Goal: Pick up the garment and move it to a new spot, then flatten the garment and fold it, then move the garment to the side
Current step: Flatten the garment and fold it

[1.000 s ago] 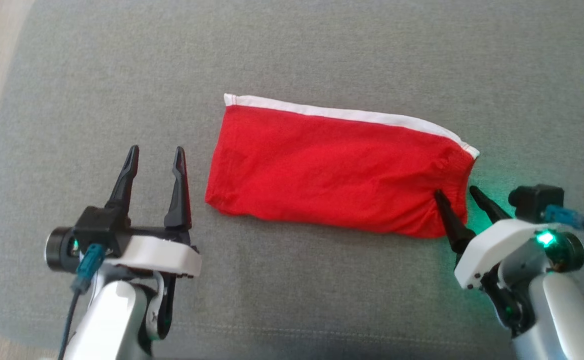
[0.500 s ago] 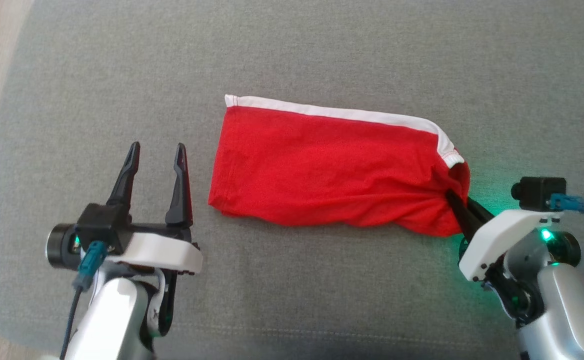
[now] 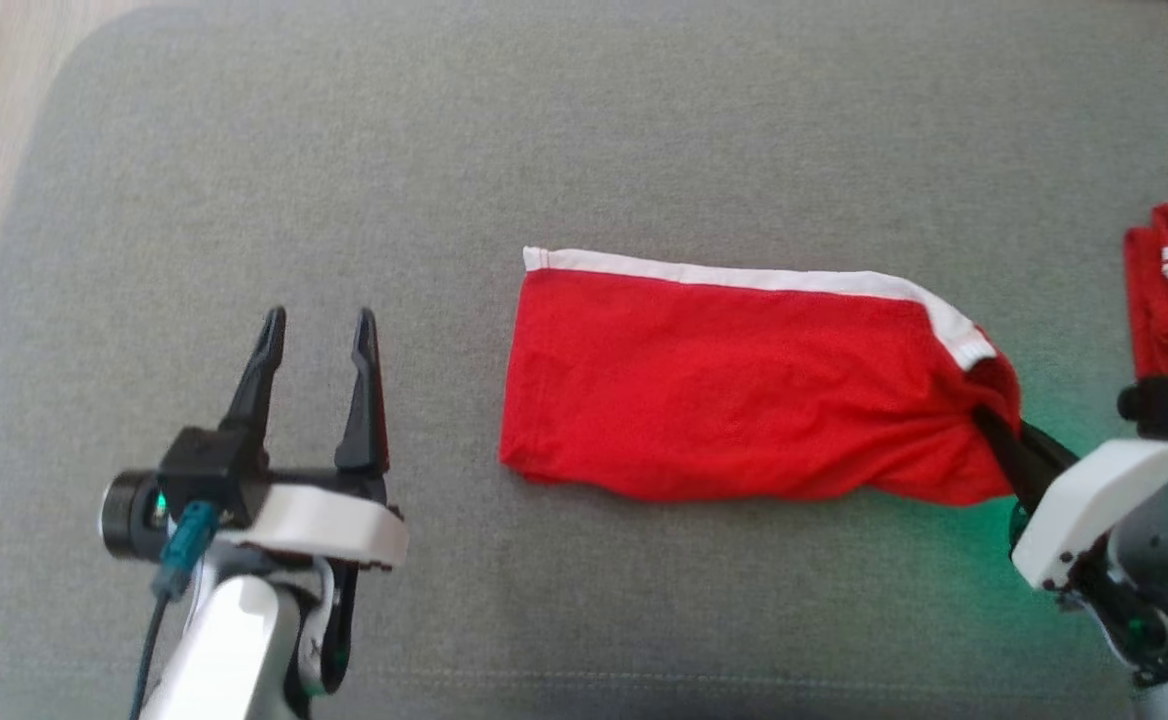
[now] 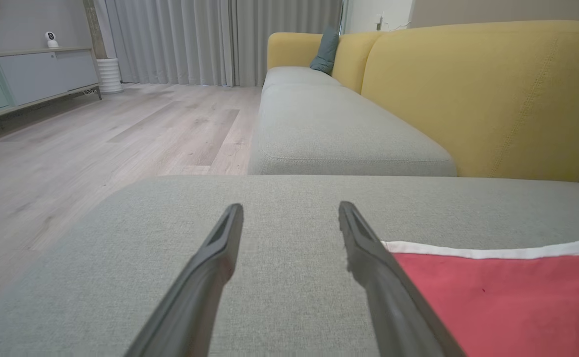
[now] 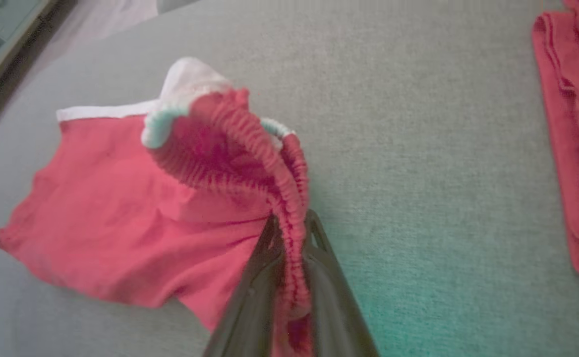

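Right claw (image 5: 292, 219) pinches waistband of red fabric shorts (image 3: 724, 390); left claw (image 3: 320, 318) wide, idle. One-corner drag may unfold them.

Soft daylight, blurred right wrist view

Red garment (image 3: 734, 400), white-trimmed; grey cushion (image 3: 584, 130)

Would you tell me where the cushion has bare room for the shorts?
Bare cushion lies beyond the shorts' white band, and between the left gripper and the shorts. Crowded on the right: the right gripper pinches the shorts beside another red garment.
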Controlling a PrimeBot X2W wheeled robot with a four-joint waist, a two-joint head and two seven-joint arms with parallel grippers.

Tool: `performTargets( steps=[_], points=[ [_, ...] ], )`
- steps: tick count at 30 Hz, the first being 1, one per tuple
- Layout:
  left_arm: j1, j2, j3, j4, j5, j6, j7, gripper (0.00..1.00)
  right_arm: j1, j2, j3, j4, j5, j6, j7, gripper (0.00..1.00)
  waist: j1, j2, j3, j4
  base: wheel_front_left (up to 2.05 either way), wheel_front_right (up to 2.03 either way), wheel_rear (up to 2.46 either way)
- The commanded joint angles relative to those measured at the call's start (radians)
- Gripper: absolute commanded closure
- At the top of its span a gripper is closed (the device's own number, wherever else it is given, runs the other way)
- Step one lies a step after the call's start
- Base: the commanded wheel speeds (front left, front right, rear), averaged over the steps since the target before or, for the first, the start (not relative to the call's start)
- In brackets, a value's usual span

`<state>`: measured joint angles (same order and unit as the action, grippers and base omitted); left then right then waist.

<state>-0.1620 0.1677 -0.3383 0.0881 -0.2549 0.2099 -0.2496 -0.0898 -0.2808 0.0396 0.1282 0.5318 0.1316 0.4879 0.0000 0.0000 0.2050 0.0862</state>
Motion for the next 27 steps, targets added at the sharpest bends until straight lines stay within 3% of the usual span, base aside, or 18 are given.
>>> performTargets(
  steps=[1, 5, 9, 14, 19, 27],
  points=[
    [-0.013, 0.013, 0.044, -0.031, 0.012, -0.002, -0.012, 0.00, -0.010, -0.027, 0.022, -0.066, 0.040, -0.001, 0.026, 1.00, 0.0000, 0.0000, -0.013, -0.009, 0.00, 0.00, 0.00],
    [-0.005, 0.016, 0.042, -0.031, 0.013, -0.005, -0.012, 0.00, -0.014, 0.010, 0.013, -0.168, 0.195, -0.001, 0.156, 1.00, 0.0000, 0.0000, -0.028, -0.014, 0.00, 0.00, 0.00],
    [-0.003, 0.017, 0.037, -0.030, 0.013, -0.008, -0.012, 0.00, -0.031, 0.100, -0.016, -0.232, 0.364, -0.001, 0.301, 1.00, 0.0000, 0.0000, -0.034, -0.011, 0.00, 0.00, 0.00],
    [-0.011, 0.013, 0.024, -0.032, 0.014, -0.014, -0.012, 0.00, -0.086, 0.202, -0.017, -0.208, 0.482, -0.001, 0.404, 1.00, 0.0000, 0.0000, -0.021, 0.010, 0.00, 0.00, 0.00],
    [-0.026, 0.005, 0.014, -0.030, 0.015, -0.021, -0.012, 0.00, -0.174, 0.228, 0.049, -0.113, 0.516, -0.001, 0.362, 1.00, 0.0000, 0.0000, 0.005, 0.043, 0.00, 0.00, 0.00],
    [-0.047, -0.012, 0.004, -0.021, 0.017, -0.029, -0.012, 0.00, -0.318, 0.230, 0.276, 0.111, 0.566, -0.001, 0.149, 1.00, 0.0000, 0.0000, 0.039, 0.092, 0.00, 0.00, 0.00]
  ],
)
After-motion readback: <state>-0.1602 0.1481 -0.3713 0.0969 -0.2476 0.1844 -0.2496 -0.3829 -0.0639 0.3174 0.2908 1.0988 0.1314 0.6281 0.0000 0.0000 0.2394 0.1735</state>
